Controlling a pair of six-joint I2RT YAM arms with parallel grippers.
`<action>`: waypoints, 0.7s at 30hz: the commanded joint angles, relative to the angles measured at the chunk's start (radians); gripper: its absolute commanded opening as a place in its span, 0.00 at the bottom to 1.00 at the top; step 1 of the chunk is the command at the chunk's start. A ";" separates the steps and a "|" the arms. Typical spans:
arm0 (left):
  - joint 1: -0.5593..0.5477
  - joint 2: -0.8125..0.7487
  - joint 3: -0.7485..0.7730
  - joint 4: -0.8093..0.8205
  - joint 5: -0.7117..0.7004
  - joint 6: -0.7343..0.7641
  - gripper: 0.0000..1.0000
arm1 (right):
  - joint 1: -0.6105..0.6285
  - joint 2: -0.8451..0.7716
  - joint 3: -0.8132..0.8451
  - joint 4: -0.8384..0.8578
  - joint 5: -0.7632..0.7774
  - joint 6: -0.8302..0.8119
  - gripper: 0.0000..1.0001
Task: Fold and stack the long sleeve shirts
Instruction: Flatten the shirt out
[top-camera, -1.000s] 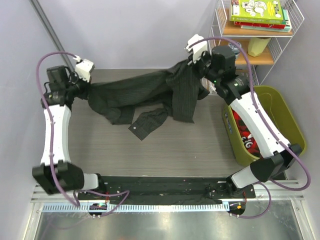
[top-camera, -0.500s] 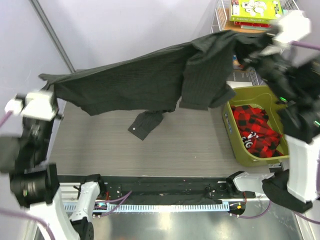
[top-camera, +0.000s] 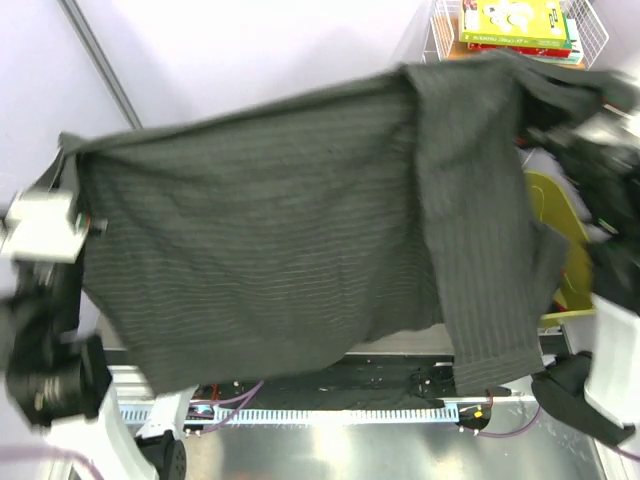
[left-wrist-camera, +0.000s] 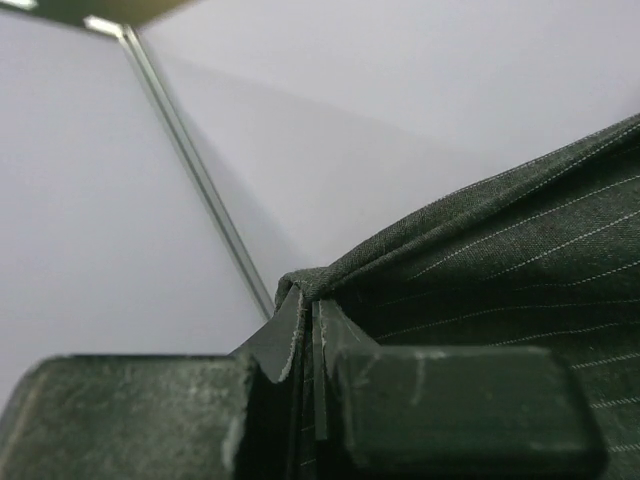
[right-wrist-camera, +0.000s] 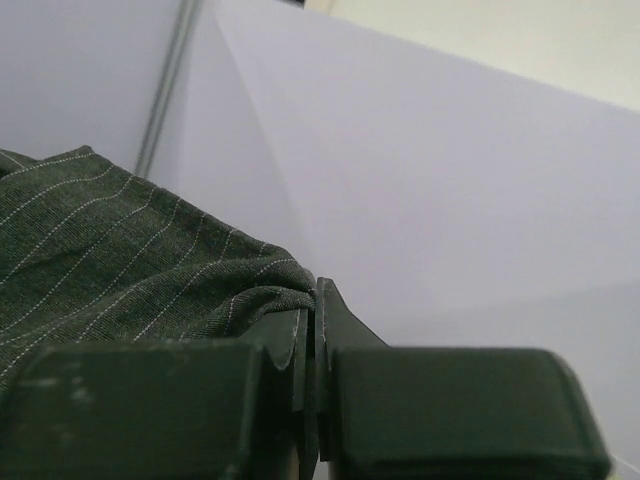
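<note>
- Charcoal pinstriped cloth: one long sleeve shirt (top-camera: 280, 230) is held aloft, spread as a wide sheet between the two grippers. It fills most of the top view.
- Long axis: it runs from the left gripper's end across to the right gripper's end. The upper edge climbs toward the right gripper.
- Body: it hangs from that upper edge, below both grippers. Its pale stripes lie roughly along the long axis.
- Sleeve (top-camera: 490, 300): a long band on the right gripper's side, pointing downward with stripes running lengthwise. Its end hangs lower than the body's hem.
- Left gripper (left-wrist-camera: 305, 310): fingers closed, with a folded edge of the shirt pinched between the tips. The cloth runs off toward the other arm.
- Right gripper (right-wrist-camera: 308, 300): fingers closed, with a bunched edge of the same shirt clamped between the tips. The cloth falls away toward the left arm.
- Top view: both gripper tips are blurred or masked by cloth, so their grip is judged from the wrist views only.
- Olive-green bin (top-camera: 570, 280): it sits below the right gripper's end and is largely hidden behind the shirt. Contents cannot be told.
- Wire shelf (top-camera: 592, 35): it stands beyond the right gripper and holds a flat stack of books (top-camera: 515, 20), with a green cover uppermost.
</note>
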 joint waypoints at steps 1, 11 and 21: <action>0.008 0.163 -0.170 -0.003 -0.140 0.084 0.00 | -0.017 0.157 -0.183 0.136 0.196 -0.129 0.01; 0.010 0.595 -0.511 0.325 -0.121 0.138 0.00 | -0.040 0.572 -0.426 0.390 0.176 -0.163 0.07; 0.023 0.943 -0.238 0.104 -0.180 0.141 0.98 | -0.066 0.932 0.050 -0.120 0.351 -0.217 1.00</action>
